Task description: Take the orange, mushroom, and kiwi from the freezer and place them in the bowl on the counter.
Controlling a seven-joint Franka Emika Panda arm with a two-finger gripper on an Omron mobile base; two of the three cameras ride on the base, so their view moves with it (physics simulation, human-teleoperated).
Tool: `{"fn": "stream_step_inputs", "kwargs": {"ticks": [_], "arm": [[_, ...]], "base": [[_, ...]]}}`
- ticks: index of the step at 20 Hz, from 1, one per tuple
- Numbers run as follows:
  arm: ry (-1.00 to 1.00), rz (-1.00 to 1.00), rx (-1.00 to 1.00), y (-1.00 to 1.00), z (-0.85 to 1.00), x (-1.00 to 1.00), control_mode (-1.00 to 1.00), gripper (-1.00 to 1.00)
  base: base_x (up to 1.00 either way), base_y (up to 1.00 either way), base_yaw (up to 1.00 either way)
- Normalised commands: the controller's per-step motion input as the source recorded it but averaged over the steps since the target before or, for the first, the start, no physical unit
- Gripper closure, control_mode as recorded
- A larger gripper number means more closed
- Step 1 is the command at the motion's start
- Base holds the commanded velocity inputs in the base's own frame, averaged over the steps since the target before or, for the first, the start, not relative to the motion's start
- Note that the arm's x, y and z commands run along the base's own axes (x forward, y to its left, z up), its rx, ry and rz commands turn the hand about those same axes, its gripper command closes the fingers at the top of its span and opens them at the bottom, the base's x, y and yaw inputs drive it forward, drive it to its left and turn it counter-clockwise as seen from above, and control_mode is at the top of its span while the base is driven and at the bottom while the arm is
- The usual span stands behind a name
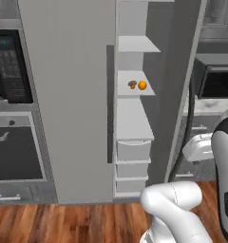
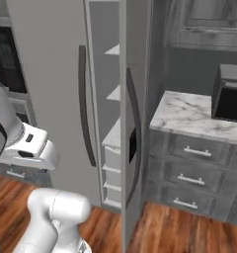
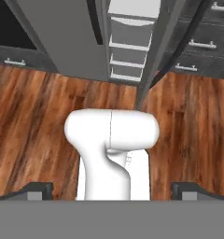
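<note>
White-armed and low before the open freezer (image 1: 68,95), the robot's pincer (image 3: 113,191) looks down on the wood floor (image 3: 34,116), its two dark tips set wide apart and gripping nothing. Ahead of the pincer, the tall grey freezer stands with its door (image 2: 135,123) swung out edge-on, the long dark handle running down the door's face. Pale shelves and a stack of bins (image 3: 128,46) show through the gap, the bins lying straight beyond the pincer across the floorboards. Off to the pincer's right, past the open door, the marble counter (image 2: 189,116) tops dark grey drawers (image 2: 194,153) with silver bar handles, and a black microwave (image 2: 231,99) sits on its far end. High above the pincer and well apart from it, on a middle shelf (image 1: 135,90) inside the freezer, rests the orange (image 1: 142,85). Just beside it, on its left in the left base view, sits the smaller brown mushroom (image 1: 132,84).
</note>
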Motion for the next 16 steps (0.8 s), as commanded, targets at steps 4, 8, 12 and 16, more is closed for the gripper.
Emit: {"fn": "stream_step_inputs", "kwargs": {"ticks": [4,8,12,16], "arm": [[0.0,0.0,0.0,0.0,0.0,0.0,1.0,-1.0],[0.0,0.0,0.0,0.0,0.0,0.0,1.0,-1.0],[0.0,0.0,0.0,0.0,0.0,0.0,1.0,-1.0],[0.0,0.0,0.0,0.0,0.0,0.0,1.0,-1.0]], "base": [[0.46,0.66,-0.6],[0.64,0.64,-0.27],[0.81,0.43,0.0],[0.78,0.37,0.0]]}}
